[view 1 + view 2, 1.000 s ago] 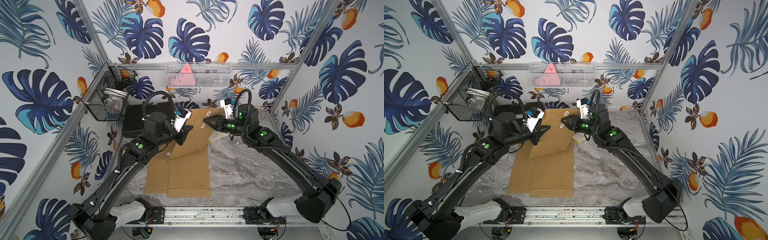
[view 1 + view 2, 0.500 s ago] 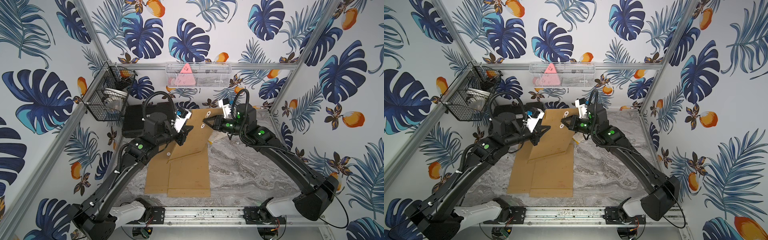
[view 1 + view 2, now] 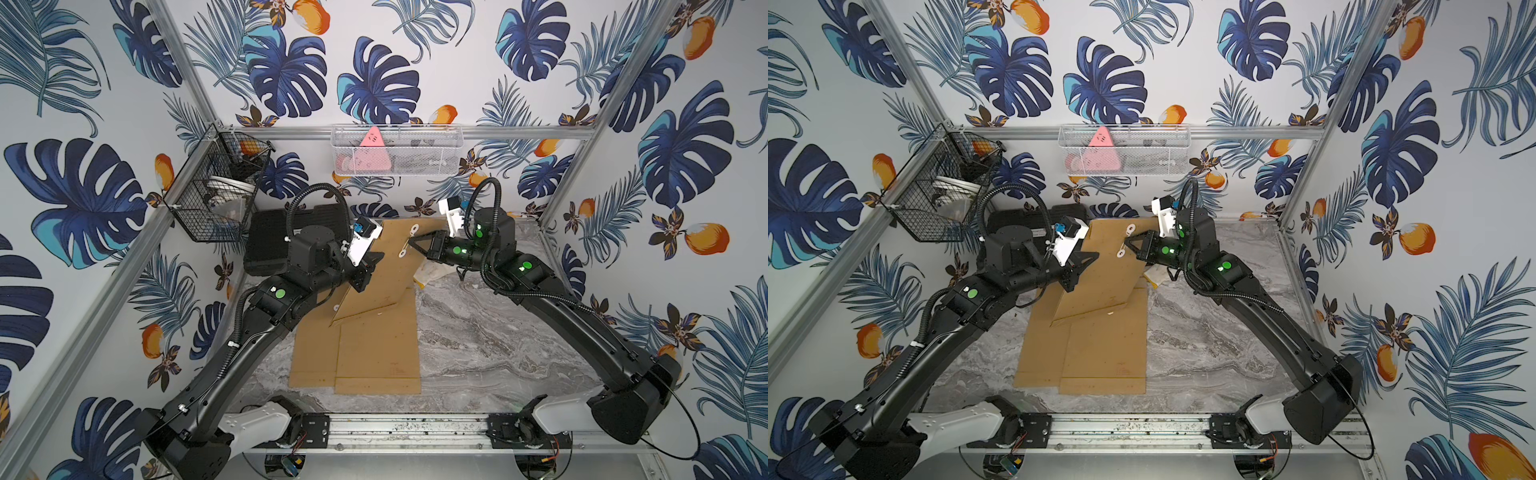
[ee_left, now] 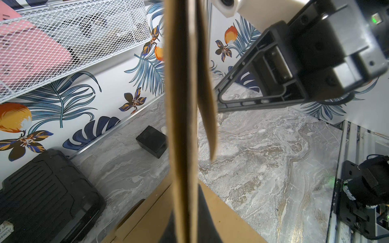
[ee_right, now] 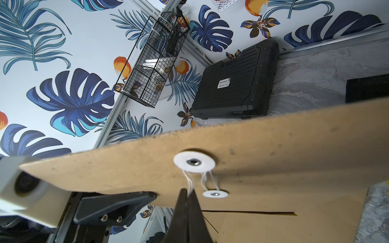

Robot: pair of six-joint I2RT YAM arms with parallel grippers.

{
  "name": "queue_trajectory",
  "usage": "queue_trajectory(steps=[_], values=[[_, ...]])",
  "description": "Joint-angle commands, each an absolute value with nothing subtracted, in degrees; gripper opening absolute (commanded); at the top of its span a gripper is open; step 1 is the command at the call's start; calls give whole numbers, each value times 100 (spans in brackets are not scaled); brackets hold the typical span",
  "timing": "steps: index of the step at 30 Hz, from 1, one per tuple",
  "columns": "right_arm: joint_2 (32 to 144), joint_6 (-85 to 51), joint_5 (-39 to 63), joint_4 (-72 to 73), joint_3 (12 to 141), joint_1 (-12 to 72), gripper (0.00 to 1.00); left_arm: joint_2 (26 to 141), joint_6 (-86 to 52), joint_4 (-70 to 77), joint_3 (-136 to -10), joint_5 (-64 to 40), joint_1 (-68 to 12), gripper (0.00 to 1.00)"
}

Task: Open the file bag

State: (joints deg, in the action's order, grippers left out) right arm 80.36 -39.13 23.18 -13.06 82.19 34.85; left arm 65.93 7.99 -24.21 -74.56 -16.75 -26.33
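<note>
Seen in both top views, the grey marble-patterned tabletop (image 3: 498, 340) sits inside a booth of white wallpaper printed with blue leaves and orange fruit (image 3: 374, 83), braced by aluminium posts. A metal rail (image 3: 395, 428) carrying both arm bases runs along 6 o'clock.

A white mesh wall basket (image 3: 399, 156) with a pink triangular piece inside hangs at 12 o'clock. A black wire basket (image 3: 216, 195) hangs in the corner at 10 o'clock, and a black ribbed plastic case (image 3: 266, 245) lies on the table below it. A small black box (image 4: 152, 141) stands near the back wall. Flat brown paper sheets (image 3: 374, 357) lie from the centre towards 6 o'clock.

The brown kraft-paper file bag (image 3: 386, 266) is lifted off the surface just past the centre towards 12 o'clock, tilted, with its lower corner near the flat sheets. The left gripper (image 3: 368, 272) is clamped tight on the bag's 9 o'clock edge, which runs between its jaws in the left wrist view (image 4: 181, 105).

The right gripper (image 5: 186, 193) reaches in from 3 o'clock with its jaws pressed together. It pinches the thin white string (image 5: 190, 185) that hangs from the larger white round button (image 5: 194, 162), just beside the smaller white button (image 5: 215, 194).
</note>
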Motion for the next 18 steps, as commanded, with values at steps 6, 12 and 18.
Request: queue_trajectory(steps=[6,12,18], values=[[7964,-3538,2237,-1595,8469,3489,0,6629,1368,-2705,-7567,-1573,-2637,0],[7981,-3235,2053,-1916,8624,3480,0,6568,1567,-2821,-7568,-1660,-2637,0],[7898,-2862,1718,-2324,8748,3455,0,6473,1650,-2843,-7506,-1885,-2637,0]])
